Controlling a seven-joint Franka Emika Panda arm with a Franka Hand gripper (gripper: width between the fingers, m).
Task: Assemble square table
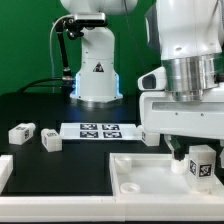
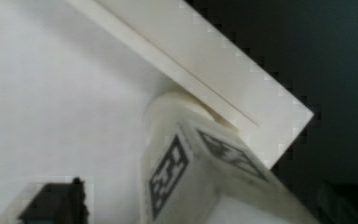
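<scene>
Slab point(image 1: 150, 182): lies recessed side up, under the fingers.
Gripper point(image 1: 196, 150): hangs over one corner of the slab; fingers point(image 2: 55, 200) spread wide, holding nothing.
Standing leg point(image 1: 202, 166): upright in that corner, between the fingers, with a gap to one of the two fingers the wrist view shows.
Loose leg point(image 1: 51, 141): on the table point(image 1: 35, 108), well apart from the fingers, toward the exterior view's left.
Farther loose leg point(image 1: 22, 131): farther from the fingers on the same side.

No words or numbers can be read from here. A black triangular warning sign point(image 1: 98, 68) sits on the white robot base point(image 1: 96, 88), well beyond the gripper point(image 1: 195, 160). Black-and-white tags, patterns only, mark the table leg point(image 1: 201, 164) point(image 2: 190, 165) between its fingers. More tags mark the marker board point(image 1: 98, 130) and two loose legs point(image 1: 22, 131) point(image 1: 51, 140), off towards the exterior view's left of the gripper.
</scene>
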